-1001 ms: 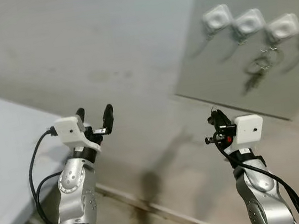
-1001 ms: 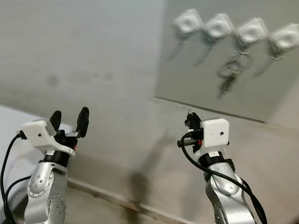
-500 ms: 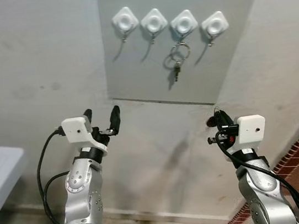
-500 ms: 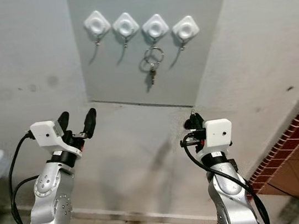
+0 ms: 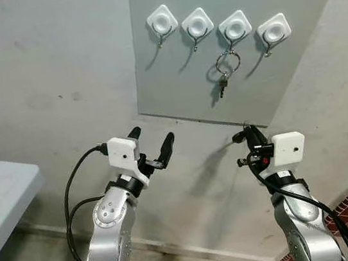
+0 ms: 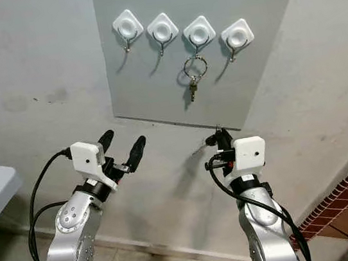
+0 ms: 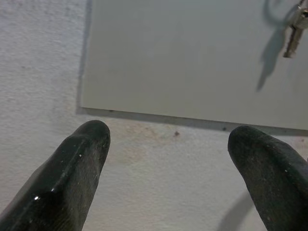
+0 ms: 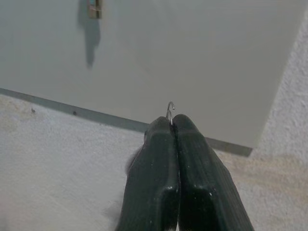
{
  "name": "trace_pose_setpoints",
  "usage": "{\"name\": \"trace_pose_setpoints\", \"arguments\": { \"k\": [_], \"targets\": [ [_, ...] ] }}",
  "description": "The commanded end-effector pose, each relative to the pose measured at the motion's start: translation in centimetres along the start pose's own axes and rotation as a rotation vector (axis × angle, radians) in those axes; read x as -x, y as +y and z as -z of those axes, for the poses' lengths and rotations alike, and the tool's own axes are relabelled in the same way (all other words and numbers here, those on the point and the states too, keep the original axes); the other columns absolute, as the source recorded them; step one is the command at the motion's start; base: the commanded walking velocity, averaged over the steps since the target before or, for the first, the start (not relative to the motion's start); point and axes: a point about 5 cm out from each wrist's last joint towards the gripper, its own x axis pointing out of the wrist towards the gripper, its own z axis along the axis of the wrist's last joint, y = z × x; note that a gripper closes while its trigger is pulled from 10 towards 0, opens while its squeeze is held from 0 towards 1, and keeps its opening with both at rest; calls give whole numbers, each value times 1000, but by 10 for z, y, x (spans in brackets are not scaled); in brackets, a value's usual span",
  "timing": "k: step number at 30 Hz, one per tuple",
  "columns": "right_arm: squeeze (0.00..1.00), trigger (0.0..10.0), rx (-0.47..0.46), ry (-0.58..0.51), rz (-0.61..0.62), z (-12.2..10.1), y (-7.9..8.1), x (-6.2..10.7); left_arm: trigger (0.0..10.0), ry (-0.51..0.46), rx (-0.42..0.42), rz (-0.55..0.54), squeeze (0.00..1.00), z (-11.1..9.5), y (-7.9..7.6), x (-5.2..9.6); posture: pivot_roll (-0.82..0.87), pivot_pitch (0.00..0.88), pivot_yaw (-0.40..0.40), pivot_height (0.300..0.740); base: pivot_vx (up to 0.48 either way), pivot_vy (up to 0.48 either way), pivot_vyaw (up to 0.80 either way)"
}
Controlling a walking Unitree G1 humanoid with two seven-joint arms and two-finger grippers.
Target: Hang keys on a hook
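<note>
Keys hung on the third hook, up and to the left of my right gripper.

I saw the keys (image 5: 225, 76) dangling from the third hook (image 5: 235, 29) of four on the grey panel (image 5: 174, 85), near its top edge. My right gripper (image 5: 247, 137) sat below the panel's bottom edge, fingers pressed together on a thin wire loop (image 8: 170, 110). My left gripper (image 5: 153, 147) was spread wide and empty. A white table (image 5: 1, 194) stood far left.

Ahead of me, a grey board (image 5: 174, 85) on the wall carries four white hooks (image 5: 163, 23) in a row; keys (image 5: 225, 71) occupy the third, the rest hang free. A white table (image 5: 1, 194) edges my left side, well apart from the board.
</note>
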Motion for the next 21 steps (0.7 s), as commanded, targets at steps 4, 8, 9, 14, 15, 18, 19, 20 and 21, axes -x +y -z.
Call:
{"name": "trace_pose_setpoints", "arguments": {
  "k": [4, 8, 9, 14, 15, 18, 19, 20, 21],
  "targets": [
    [0, 10000, 6, -31, 29, -5, -2, -1, 10000, -3, -5, 33, 0, -6, -4, -8, -5, 0, -44, 740, 0, 0, 0],
    [0, 10000, 0, -42, 46, -5, -1, -2, 10000, -3, 6, 45, 0, -8, -3, -12, -20, 0, -13, 740, 0, 0, 0],
    [0, 10000, -2, -45, 48, -5, -1, -2, 10000, 0, 10, 48, 0, -8, -3, -13, -20, 0, -13, 740, 0, 0, 0],
    [0, 10000, -4, -50, 48, -5, 0, -2, 10000, -9, 4, 86, 0, -13, -6, -21, -28, 0, 6, 740, 0, 0, 0],
    [0, 10000, -5, -52, 43, -5, 0, -2, 10000, -10, -5, 97, 0, -14, -7, -22, -32, 0, 9, 740, 0, 0, 0],
    [0, 10000, -19, -74, -6, -10, 4, -4, 10000, -3, 7, 130, 0, -14, -11, -24, -35, 0, 11, 740, 0, 0, 0],
    [0, 10000, -24, -81, -15, -11, 5, -4, 10000, -2, 13, 136, 0, -14, -12, -24, -36, 0, 10, 740, 0, 0, 0],
    [0, 10000, -50, -104, -42, -17, 8, -6, 10000, -4, 1, 164, 0, -16, -16, -25, -36, 0, 10, 740, 0, 0, 0],
    [0, 10000, -50, -104, -42, -17, 8, -6, 10000, -4, 1, 164, 0, -16, -16, -25, -36, 0, 10, 740, 0, 0, 0]
  ]
}}
